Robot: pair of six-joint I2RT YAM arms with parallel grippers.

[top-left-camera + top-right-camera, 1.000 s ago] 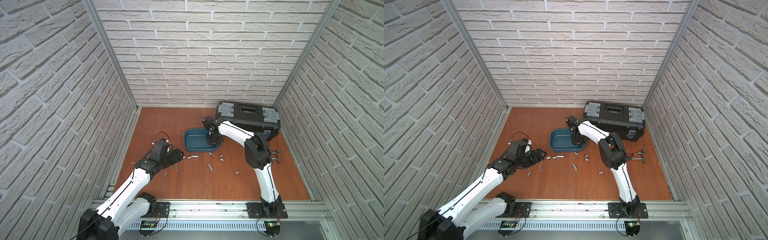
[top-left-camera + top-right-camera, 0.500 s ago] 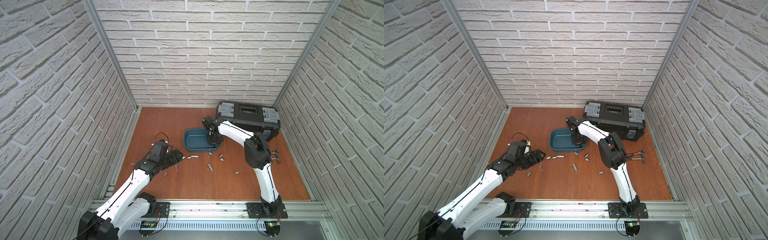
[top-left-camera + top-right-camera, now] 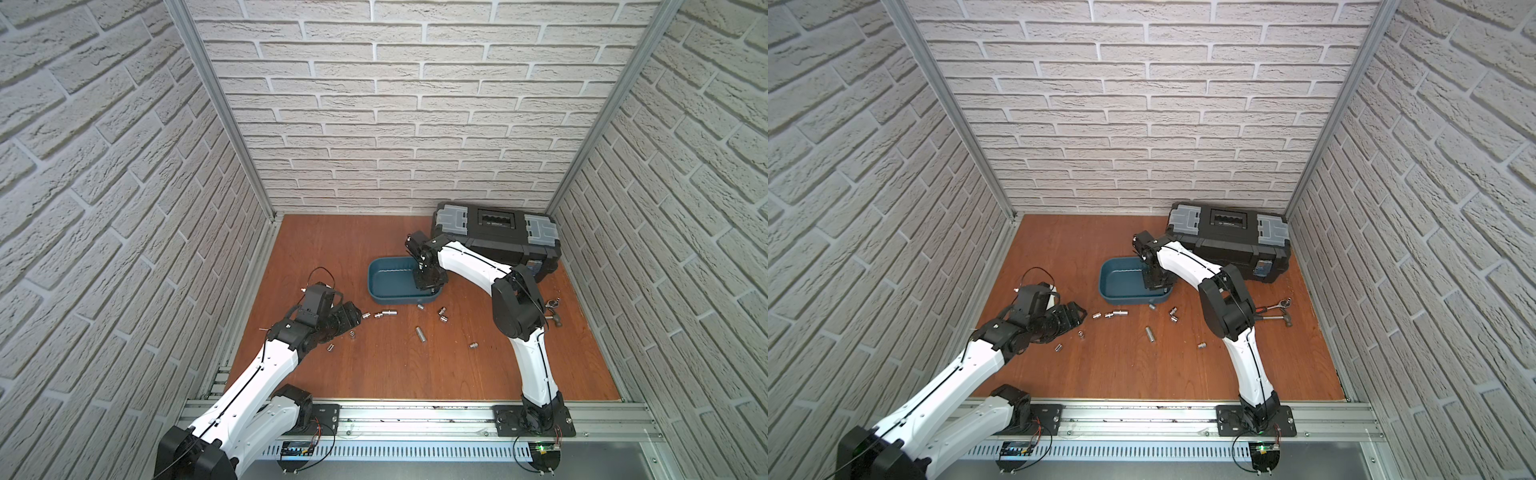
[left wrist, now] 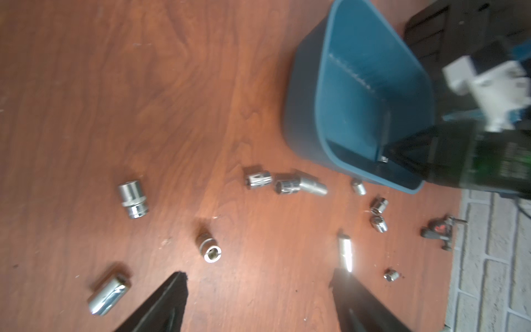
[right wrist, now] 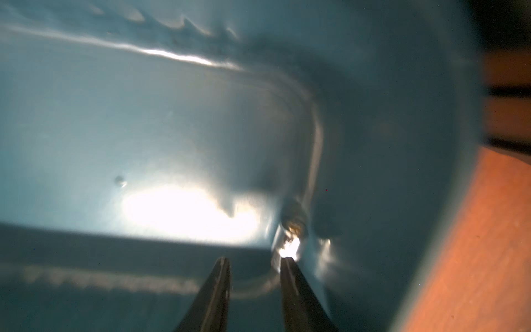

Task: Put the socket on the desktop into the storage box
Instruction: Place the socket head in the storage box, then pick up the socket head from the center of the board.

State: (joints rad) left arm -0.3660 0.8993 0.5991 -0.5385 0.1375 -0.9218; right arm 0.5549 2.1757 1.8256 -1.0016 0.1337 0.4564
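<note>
The teal storage box (image 3: 384, 291) (image 3: 1115, 291) stands mid-desktop (image 3: 415, 374). My right gripper (image 3: 428, 286) (image 3: 1154, 286) reaches down into the box's right end. In the right wrist view its gripper (image 5: 256, 260) is open by a narrow gap with nothing between the fingers. A small socket (image 5: 292, 224) lies on the box floor (image 5: 143, 115) just past one fingertip. My left gripper (image 3: 357, 318) (image 4: 258, 280) hangs wide open and empty low over the desktop. Several chrome sockets lie around it, such as one socket (image 4: 209, 248) and another (image 4: 133, 199).
A black toolbox (image 3: 496, 232) with grey latches stands at the back right, close behind the right arm. A ratchet (image 3: 1273, 307) and a hammer (image 3: 1277, 319) lie by the right wall. More sockets (image 3: 420, 333) are scattered in front of the box. Brick walls close three sides.
The right gripper's jaws have parted inside the box, and the socket now lies free by a fingertip. The left arm has hardly moved.
</note>
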